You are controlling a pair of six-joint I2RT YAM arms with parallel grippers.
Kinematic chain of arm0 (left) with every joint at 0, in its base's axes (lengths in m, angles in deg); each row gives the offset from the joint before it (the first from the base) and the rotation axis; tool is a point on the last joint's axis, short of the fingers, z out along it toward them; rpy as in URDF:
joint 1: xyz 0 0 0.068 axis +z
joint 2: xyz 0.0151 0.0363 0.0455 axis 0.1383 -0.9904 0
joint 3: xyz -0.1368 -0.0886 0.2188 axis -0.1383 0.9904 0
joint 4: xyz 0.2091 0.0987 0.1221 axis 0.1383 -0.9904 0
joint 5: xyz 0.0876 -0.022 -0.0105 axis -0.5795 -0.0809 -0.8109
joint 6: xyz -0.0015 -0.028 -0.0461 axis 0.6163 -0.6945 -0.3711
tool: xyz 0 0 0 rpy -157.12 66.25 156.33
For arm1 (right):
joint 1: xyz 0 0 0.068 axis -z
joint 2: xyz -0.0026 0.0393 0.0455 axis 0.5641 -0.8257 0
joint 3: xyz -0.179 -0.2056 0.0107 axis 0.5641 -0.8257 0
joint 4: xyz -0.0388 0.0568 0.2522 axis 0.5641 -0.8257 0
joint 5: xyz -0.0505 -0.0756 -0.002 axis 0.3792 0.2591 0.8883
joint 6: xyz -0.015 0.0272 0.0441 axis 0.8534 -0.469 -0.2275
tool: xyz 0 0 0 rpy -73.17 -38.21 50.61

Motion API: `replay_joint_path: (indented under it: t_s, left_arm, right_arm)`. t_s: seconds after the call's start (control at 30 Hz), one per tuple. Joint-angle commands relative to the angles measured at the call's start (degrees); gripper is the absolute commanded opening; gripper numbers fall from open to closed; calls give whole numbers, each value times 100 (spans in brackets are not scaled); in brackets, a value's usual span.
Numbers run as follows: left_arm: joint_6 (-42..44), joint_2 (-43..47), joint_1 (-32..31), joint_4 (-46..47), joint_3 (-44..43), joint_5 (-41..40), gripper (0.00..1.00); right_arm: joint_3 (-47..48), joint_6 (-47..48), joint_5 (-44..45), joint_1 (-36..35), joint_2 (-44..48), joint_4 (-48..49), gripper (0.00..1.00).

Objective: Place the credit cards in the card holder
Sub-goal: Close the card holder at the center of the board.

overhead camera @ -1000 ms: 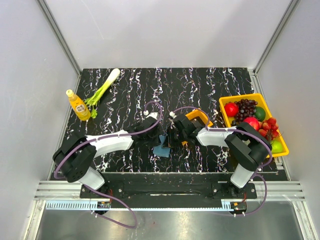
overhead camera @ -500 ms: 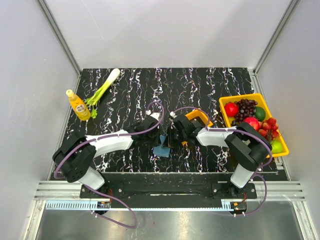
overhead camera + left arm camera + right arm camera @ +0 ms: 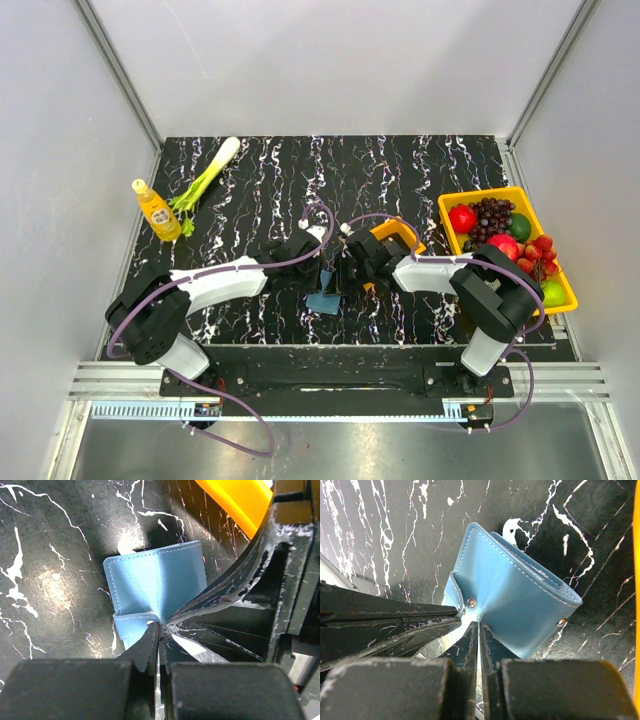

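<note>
Right now the left claw (image 3: 159, 630) is pinching together on the near flap of the card holder (image 3: 155, 580), its fingertips meeting right beside the snap stud. The blue holder is sitting on the dark marbled tabletop (image 3: 400, 170), near the front edge and between the two arms. It is folded open, with the lighter blue inside facing up.

The right claw (image 3: 479, 627) is coming in from the opposite side, tip to tip with the left one. Its jaws are squeezing almost flush on the holder's near edge. Whether a card is inside a pocket cannot be told from these views.

Just behind the right claw, a small orange tray (image 3: 398, 233) is lying on the tabletop, close to the holder but not touching it. Over on the right edge, a yellow bin (image 3: 480, 194) is holding grapes, strawberries and other fruit. Far left, well apart from the action, a small orange bottle (image 3: 157, 210) is standing beside a green onion (image 3: 205, 178).
</note>
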Motion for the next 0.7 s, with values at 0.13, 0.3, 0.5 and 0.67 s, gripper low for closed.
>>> replay_joint_path:
  t_s: [0.13,0.3,0.5,0.67]
  left_arm:
    - [117,-40,-35,183,-259,175,0]
    - [82,-128,-35,349,-250,272,0]
    - [55,-286,-35,324,-285,202,0]
    - [11,-453,-35,139,-391,87,0]
  right_arm:
    - [-5,174,831,30,-182,-295,9]
    - [12,174,814,22,-191,-295,9]
    - [-5,174,831,22,-174,-286,9]
    - [12,191,805,22,-183,-295,9]
